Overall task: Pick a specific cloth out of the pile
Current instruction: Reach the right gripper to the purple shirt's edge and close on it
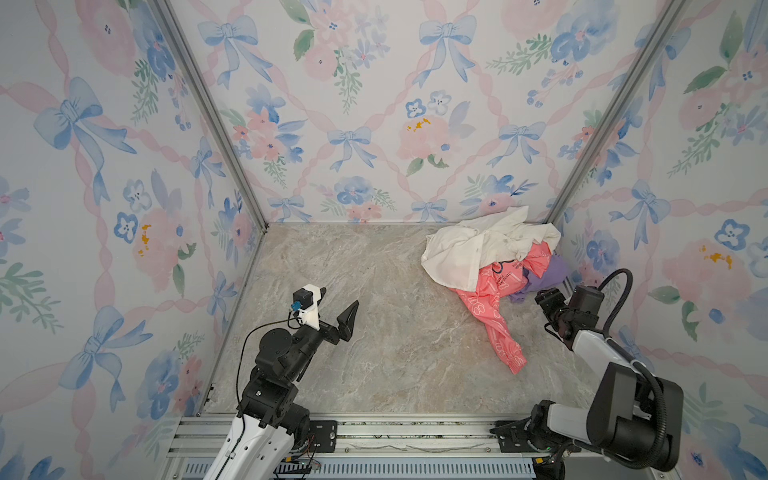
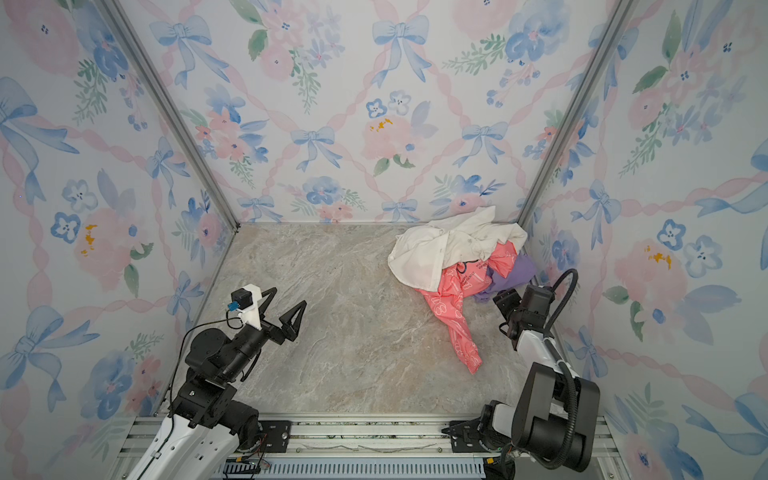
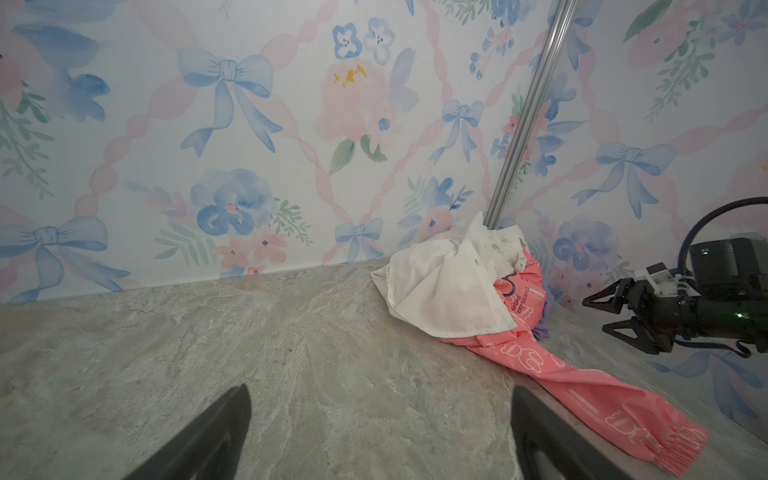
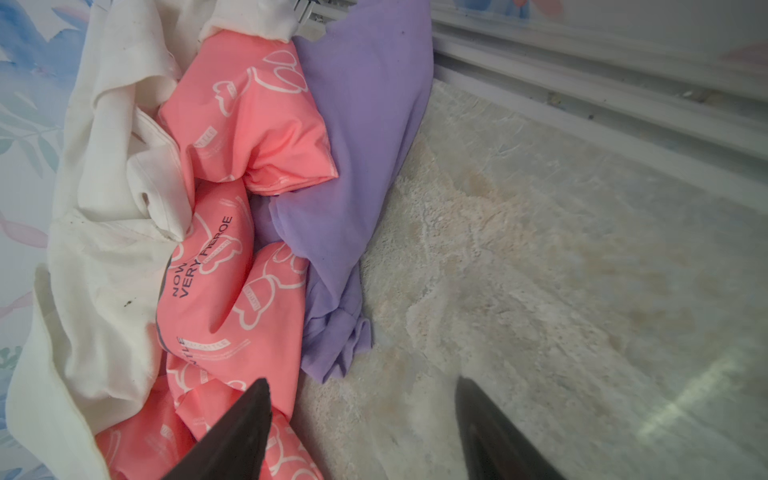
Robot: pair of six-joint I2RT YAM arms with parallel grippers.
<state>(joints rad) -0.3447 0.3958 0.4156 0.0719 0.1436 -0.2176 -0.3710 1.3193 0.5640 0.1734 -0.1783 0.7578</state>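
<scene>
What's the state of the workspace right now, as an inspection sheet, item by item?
Surface: marbled tabletop, bare apart from the pile in the far right corner.
Job's things: purple cloth at the pile's right edge, partly under the coral-pink garment; cream-white shirt on top.
Clutter: nothing seen.
Grippers: left gripper open over bare table; right gripper open near the purple cloth, holding nothing.
Cables: black cable looped at left arm; corrugated hose on right arm.
Surroundings: floral wallpaper walls; aluminium rail in front.

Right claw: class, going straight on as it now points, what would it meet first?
Probably the purple cloth, its near edge just ahead of the right claw; the pink garment lies close beside that line.
</scene>
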